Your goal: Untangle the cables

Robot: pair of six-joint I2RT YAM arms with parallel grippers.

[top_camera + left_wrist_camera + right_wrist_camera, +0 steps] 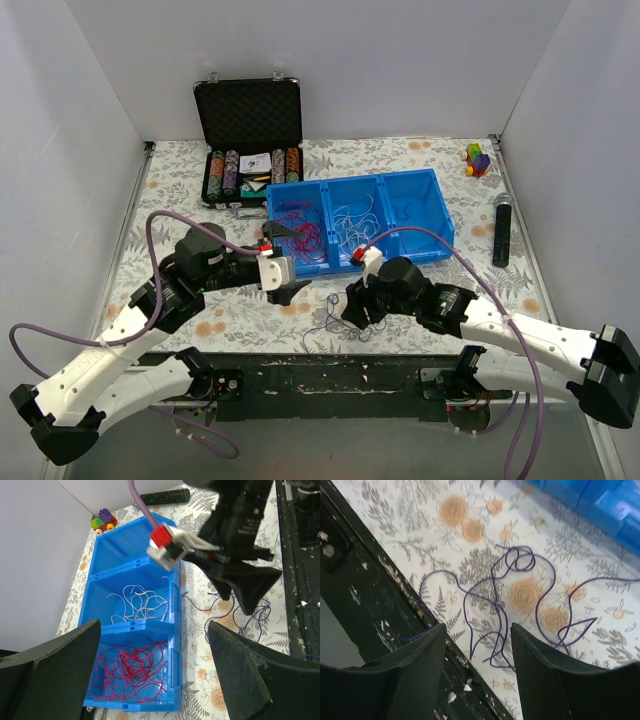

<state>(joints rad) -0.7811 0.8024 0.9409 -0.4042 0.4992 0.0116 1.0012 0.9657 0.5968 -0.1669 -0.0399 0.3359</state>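
Observation:
Thin purple cables [520, 600] lie loosely tangled on the floral cloth near the table's front edge; they also show in the top view [335, 325]. Red cables [131, 672] fill the left compartment of the blue bin [440, 215]. White cables [140, 602] lie in its middle compartment. My right gripper [480, 665] is open and empty, hovering just above the purple cables [240, 625]. My left gripper [152, 670] is open and empty, above the red compartment's near edge. In the top view it [292, 288] is left of the right gripper [352, 312].
An open black case [250, 130] with poker chips stands behind the bin. A black microphone [502, 230] lies at the right, small toy blocks [477, 160] at the back right. The black table edge [380, 610] runs beside the purple cables.

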